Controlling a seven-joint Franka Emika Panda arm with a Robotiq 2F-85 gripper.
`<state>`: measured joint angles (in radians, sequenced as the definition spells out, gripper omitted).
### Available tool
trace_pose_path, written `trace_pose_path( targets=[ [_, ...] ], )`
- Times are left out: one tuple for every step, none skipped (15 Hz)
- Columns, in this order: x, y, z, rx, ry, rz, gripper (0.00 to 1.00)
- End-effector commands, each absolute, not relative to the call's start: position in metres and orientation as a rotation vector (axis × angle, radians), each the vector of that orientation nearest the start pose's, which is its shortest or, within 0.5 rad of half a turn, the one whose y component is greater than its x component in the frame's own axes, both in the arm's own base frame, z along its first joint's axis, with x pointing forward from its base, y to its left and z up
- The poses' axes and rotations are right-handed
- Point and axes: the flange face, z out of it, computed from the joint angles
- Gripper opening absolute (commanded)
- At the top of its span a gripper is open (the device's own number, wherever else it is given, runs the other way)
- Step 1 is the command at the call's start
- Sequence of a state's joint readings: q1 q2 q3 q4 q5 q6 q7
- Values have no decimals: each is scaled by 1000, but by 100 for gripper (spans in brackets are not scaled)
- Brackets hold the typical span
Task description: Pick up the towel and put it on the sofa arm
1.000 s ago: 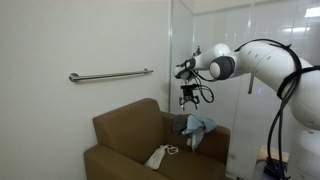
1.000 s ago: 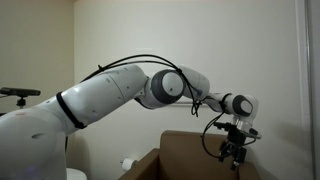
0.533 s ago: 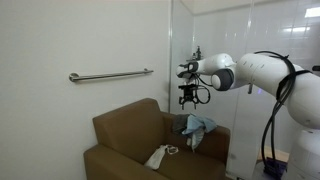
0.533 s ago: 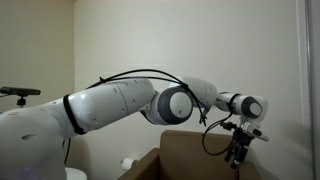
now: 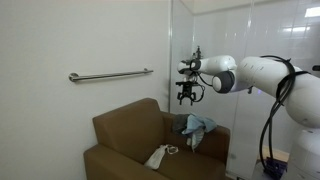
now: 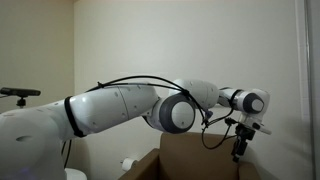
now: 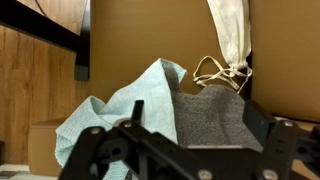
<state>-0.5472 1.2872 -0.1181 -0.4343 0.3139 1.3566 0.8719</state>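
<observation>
Flanking towel (image 7: pixel 210 115), light blue cloth (image 7: pixel 125 105), whitish cloth (image 7: pixel 228 35)

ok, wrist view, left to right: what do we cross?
Wood-grain surface → light blue cloth → dark grey towel. The whitish cloth sits above the towel's span, so it is left out of the order.

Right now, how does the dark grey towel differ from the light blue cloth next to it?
The towel is dark grey; the light blue cloth is pale. The towel looks thick and lies flatter; the light blue cloth looks thinner and is crumpled into folds. Both lie together on the brown armchair.
</observation>
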Motion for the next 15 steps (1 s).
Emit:
trace_pose_path(
  targets=[
    [652,-398,237,-2182,1966,575,100],
    [651,-399,236,-2180,1968,577,100],
    [659,-397,229,-2155,2019,512,100],
    [664,-395,218,-2154,2047,478,100],
    [670,-395,199,-2120,2099,422,100],
    [675,-395,180,-2083,2149,366,100],
    [678,-393,162,-2049,2196,322,100],
    [680,-393,142,-2012,2243,283,100],
    [679,-392,123,-1994,2288,266,100],
    [670,-403,107,-1995,2325,277,100],
    [664,-410,92,-1979,2371,261,100],
    [659,-415,83,-1965,2409,247,100],
    [656,-418,73,-1939,2434,232,100],
    [655,-421,73,-1918,2441,228,100],
    [655,-422,75,-1908,2449,229,100]
  ],
)
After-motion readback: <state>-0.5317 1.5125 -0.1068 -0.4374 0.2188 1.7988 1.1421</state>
